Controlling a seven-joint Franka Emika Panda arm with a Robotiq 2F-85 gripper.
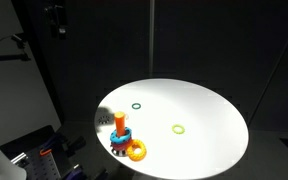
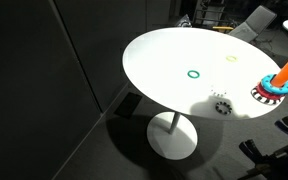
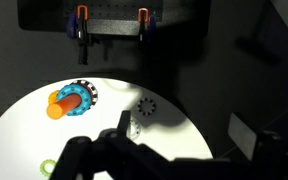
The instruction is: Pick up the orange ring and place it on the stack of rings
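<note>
The orange ring [image 1: 137, 151] lies flat on the round white table [image 1: 199, 110], touching the near side of the stack of rings [image 1: 121, 132]. The stack is an upright orange post with red and blue rings at its base. In the wrist view the orange ring [image 3: 56, 110] lies beside the stack [image 3: 77, 96] at the table's far left. The stack also shows at the right edge of an exterior view [image 2: 281, 82], where the orange ring is out of view. My gripper [image 3: 182, 119] is open and empty, high above the table and well left of the stack. It shows in both exterior views.
A thin green hoop [image 1: 136, 105] and a thin yellow-green hoop [image 1: 178, 128] lie flat on the table. A small dark gear-shaped piece [image 3: 147, 106] lies near the table edge; it also shows in an exterior view [image 2: 221, 104]. Dark panels stand beside the table.
</note>
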